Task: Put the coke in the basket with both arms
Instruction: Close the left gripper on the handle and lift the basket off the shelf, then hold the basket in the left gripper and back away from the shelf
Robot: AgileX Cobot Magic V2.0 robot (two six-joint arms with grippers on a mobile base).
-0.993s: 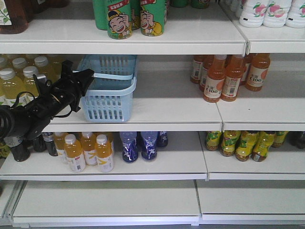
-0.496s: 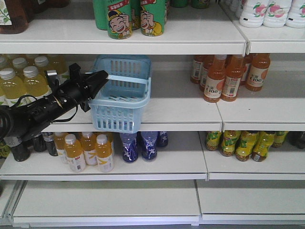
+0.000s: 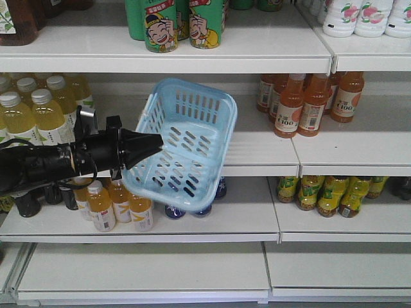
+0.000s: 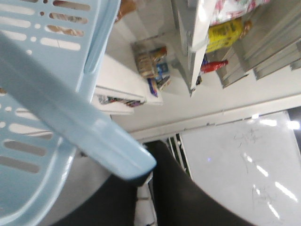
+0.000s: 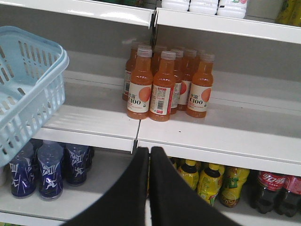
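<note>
Exterior front-facing view: the left end effector (image 3: pixel 154 142) clamps the pale blue slotted plastic basket (image 3: pixel 192 128) by its handle, tilted off the shelf (image 3: pixel 257 154). The right end effector (image 5: pixel 149 153) is pinched closed, empty. The small red-labelled dark plastic cola bottle (image 5: pixel 268 186) stands lower right. Level the basket first.

The pale blue slotted basket (image 3: pixel 192 138) hangs tilted in front of the middle shelf, opening turned outward, with the left gripper (image 3: pixel 156 142) clamped on its left side. The right gripper (image 5: pixel 149 153) has its fingers pressed together, holding nothing. The red-labelled coke (image 5: pixel 267 187) stands upright on the lower shelf, far right.
</note>
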